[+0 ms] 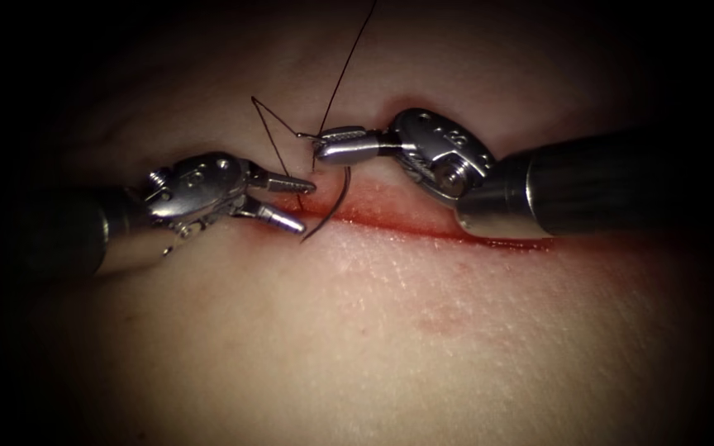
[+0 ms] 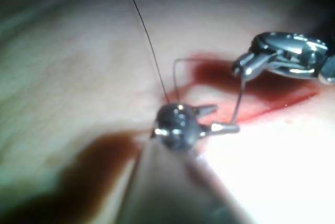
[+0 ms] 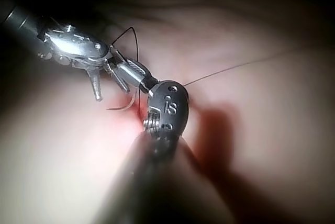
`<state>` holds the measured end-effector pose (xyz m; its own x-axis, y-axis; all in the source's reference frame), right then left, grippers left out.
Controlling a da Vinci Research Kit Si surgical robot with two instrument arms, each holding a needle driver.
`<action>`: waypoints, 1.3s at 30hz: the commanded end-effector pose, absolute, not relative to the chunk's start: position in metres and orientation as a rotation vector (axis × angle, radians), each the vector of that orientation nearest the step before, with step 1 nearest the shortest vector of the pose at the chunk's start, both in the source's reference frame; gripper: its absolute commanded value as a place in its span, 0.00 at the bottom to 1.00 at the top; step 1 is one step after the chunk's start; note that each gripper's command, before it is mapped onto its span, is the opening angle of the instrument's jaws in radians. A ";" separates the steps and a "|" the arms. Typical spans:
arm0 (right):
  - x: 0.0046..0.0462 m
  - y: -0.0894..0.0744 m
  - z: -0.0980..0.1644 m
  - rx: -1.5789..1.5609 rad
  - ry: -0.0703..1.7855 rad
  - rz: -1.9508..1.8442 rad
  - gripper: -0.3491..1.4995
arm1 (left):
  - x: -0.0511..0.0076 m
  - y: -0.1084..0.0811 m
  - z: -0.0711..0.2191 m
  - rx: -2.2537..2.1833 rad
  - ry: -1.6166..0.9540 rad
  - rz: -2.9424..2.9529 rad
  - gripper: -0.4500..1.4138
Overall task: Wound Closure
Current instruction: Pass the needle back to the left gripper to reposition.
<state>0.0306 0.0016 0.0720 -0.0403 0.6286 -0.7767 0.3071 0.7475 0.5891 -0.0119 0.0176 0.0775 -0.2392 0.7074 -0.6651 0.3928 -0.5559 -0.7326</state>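
The tissue (image 1: pixel 390 330) has a red cut (image 1: pixel 423 227) running across the endoscope view. My right tool (image 1: pixel 319 147) comes in from the right, jaws shut on the curved needle (image 1: pixel 342 198) near its thread end. The needle hangs down over the cut's left end, its tip (image 1: pixel 305 240) close to the tissue surface; I cannot tell if it touches. My left tool (image 1: pixel 306 205) stands with jaws open just left of the needle, holding nothing. Dark thread (image 1: pixel 347 66) rises from the needle's tail, and a loop (image 1: pixel 270 124) sits above the left tool. The left wrist view shows the needle (image 2: pixel 238 101) beside the left tool's fingertips (image 2: pixel 230 127).
Red fluid (image 1: pixel 373 202) wets the cut's edges, and a faint pink stain (image 1: pixel 444 320) lies on the near tissue. The right tool's shaft (image 1: pixel 588 186) lies over the cut's right part. The left tool's shaft (image 1: pixel 51 231) covers the far left.
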 end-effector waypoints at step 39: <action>0.0333 0.001 0.072 0.732 1.742 0.110 0.00 | -0.0143 0.017 0.080 -1.597 -1.531 1.804 0.05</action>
